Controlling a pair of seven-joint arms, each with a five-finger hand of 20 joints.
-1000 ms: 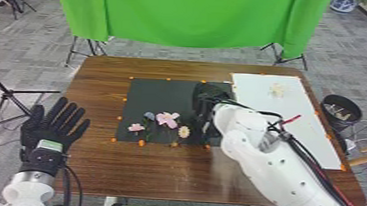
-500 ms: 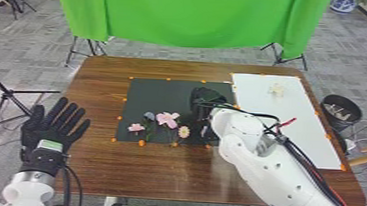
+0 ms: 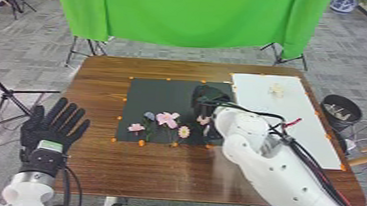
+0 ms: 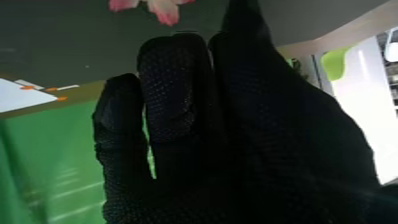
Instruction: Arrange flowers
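Observation:
In the head view my left hand (image 3: pixel 53 128) is open, palm up, over the table's left side. My right hand (image 3: pixel 211 94) is over the right part of the black mat (image 3: pixel 163 92), its fingers pointing away. On the mat's lower half are a small pink flower (image 3: pixel 136 127), a bluish flower (image 3: pixel 150 116), a larger pink flower (image 3: pixel 168 119) and a cream flower (image 3: pixel 184 132). Another pink bloom (image 3: pixel 203 120) is partly hidden beside my right hand. In the right wrist view my right hand (image 4: pixel 258 125) has partly bent fingers, with pink petals (image 4: pixel 163 10) beyond them.
A pale flower (image 3: pixel 276 89) lies on the white board (image 3: pixel 290 123) at the table's right. Orange marks line the mat and board. A dark bin (image 3: pixel 342 110) stands off the table's right edge, and a green cloth (image 3: pixel 183 18) hangs behind.
My right hand has shifted slightly right and away, and the pink bloom beside it has come into sight. My left hand and the other flowers have stayed put.

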